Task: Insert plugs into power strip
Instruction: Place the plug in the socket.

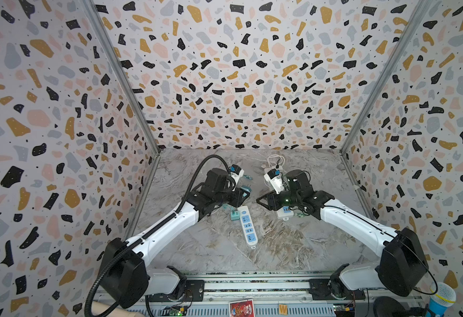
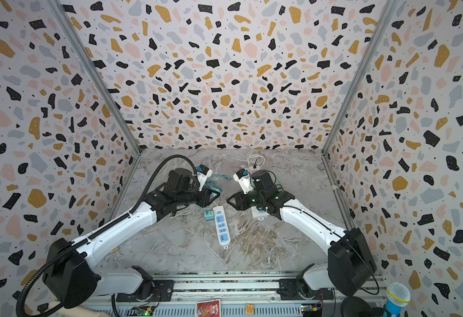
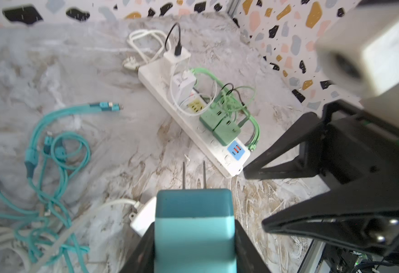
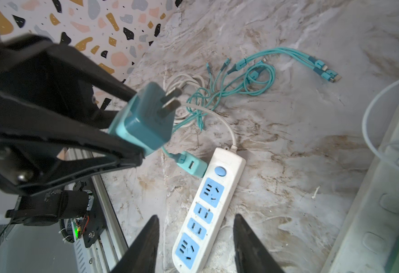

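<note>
Right wrist view: the left claw (image 4: 135, 125) grasps a teal charger plug (image 4: 144, 123), prongs pointing away from the claw. The right claw (image 4: 196, 217) stands released and empty, fingers spread above the white power strip (image 4: 231, 165). A mint-green plug (image 4: 192, 165) lies beyond the right claw, seemingly touching the strip's switch end.

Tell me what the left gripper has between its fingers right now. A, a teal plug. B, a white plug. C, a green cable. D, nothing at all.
A: in the right wrist view the left gripper is shut on the teal plug, its two prongs sticking out free.
</note>
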`<state>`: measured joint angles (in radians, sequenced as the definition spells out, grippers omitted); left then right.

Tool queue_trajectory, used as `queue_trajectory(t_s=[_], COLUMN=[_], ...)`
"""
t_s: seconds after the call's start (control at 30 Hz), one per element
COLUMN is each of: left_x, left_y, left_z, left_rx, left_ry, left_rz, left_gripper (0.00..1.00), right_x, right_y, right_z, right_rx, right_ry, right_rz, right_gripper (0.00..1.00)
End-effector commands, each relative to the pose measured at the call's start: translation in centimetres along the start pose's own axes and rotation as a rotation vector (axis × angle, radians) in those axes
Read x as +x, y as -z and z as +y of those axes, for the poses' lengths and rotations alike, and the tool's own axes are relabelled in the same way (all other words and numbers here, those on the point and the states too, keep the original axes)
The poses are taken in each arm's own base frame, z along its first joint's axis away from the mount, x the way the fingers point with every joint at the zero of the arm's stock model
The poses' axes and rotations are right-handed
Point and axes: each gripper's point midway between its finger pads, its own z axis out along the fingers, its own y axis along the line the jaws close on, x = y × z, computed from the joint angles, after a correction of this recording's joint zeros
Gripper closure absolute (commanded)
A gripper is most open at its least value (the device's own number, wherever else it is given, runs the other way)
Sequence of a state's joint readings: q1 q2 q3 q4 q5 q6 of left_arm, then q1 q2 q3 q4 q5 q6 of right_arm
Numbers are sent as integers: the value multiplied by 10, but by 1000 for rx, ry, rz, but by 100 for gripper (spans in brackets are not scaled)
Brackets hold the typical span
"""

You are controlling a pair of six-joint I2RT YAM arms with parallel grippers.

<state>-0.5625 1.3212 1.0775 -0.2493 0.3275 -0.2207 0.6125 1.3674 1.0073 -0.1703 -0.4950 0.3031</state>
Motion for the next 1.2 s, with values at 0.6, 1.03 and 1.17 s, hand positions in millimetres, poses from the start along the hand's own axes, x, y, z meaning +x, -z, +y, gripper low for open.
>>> queue_trajectory(t_s=[0.6, 1.03, 1.17], left_x=[-124, -63, -31], left_y=[42, 14, 0], left_z=[-48, -24, -9], left_rx=[236, 192, 137], left_ry=[-155, -17, 76], left_rz=[-251, -65, 47], left_gripper=[63, 62, 64], right_x=[-61, -89, -77], right_y=[55, 79, 72], right_z=[27, 23, 9], right_rx=[40, 156, 204], right_ry=[147, 172, 169], right_rz=[-236, -328, -280], right_gripper=[48, 48, 48])
